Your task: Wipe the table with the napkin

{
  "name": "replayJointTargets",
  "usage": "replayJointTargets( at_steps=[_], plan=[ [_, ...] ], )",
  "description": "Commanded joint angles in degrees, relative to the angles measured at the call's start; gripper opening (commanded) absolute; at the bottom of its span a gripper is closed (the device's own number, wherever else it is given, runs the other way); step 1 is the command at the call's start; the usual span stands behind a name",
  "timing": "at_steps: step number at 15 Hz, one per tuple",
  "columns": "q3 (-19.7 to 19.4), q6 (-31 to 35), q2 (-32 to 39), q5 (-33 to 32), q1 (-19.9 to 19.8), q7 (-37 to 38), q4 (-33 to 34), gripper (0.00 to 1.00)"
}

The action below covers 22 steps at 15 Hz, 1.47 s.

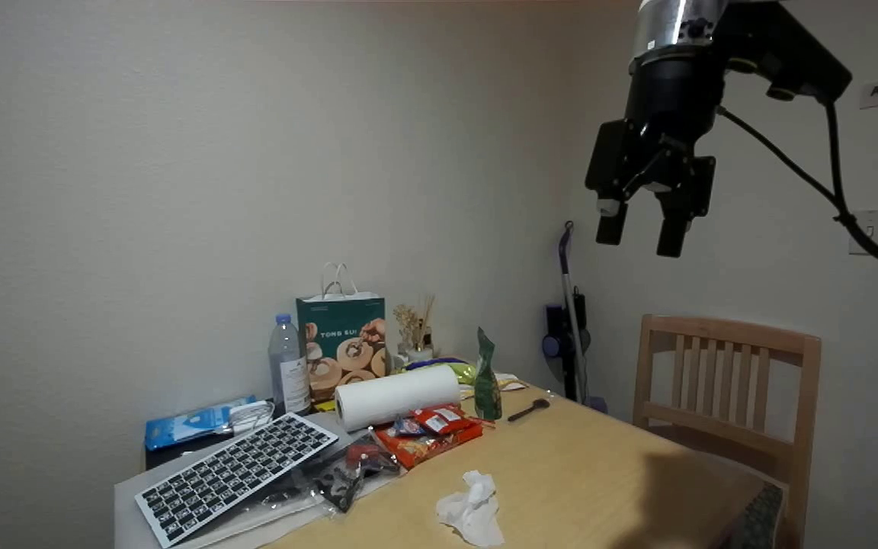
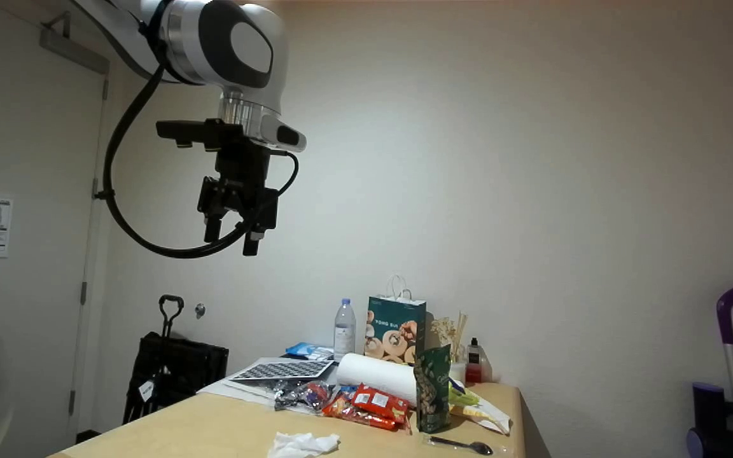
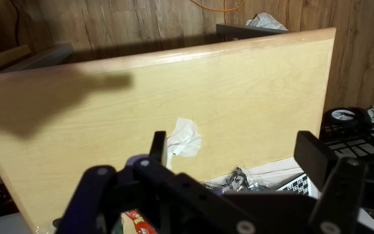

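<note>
Your gripper (image 1: 641,235) hangs high above the worktop (image 1: 561,465), its two fingers spread wide with nothing between them. The napkin (image 1: 475,509), a crumpled white wad, lies on the bare stretch of the worktop, apart from the snack packets (image 1: 433,442) and the clear plastic bag (image 1: 357,467) that are nearest to it. Going by this, you are most likely at the reaching step: the napkin is not in the gripper, so the wiping itself has to wait. In the wrist view the napkin, well below, shows beside one finger and is partly hidden by it, rather than midway between the two, so your next move probably calls for a sideways shift to centre it before you come down. Then lower the gripper straight until the fingertips straddle a raised fold close to the surface, and bring them together there; pinch too high and you may catch only air, press too low and the tips could scrape the surface. The napkin looks thin and soft, so expect it to fold up under the fingers and take a good bunch of it. Once you have it, the bare stretch seems the natural place for your strokes, well away from the packets, the paper towel roll (image 1: 397,396) behind them, and the spoon (image 1: 530,410) near the edge of the worktop.
</note>
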Motion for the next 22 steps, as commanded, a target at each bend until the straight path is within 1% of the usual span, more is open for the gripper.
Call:
replayJointTargets(
  at_steps=[1,13,15,19,22],
  plan=[
    [0.6,-0.2,0.0,0.4,-0.9,-0.4,0.1,1.0],
    [0.6,-0.2,0.0,0.4,-0.9,-0.4,0.1,1.0],
    [1.4,1.7,2.1,0.2,-0.8,-0.1,0.4,1.0],
    [3.3,5.8,8.5,-1.9,-0.9,0.1,1.3,1.0],
    [4.7,6.8,13.2,-4.4,-1.1,1.9,1.9,1.0]
  ],
)
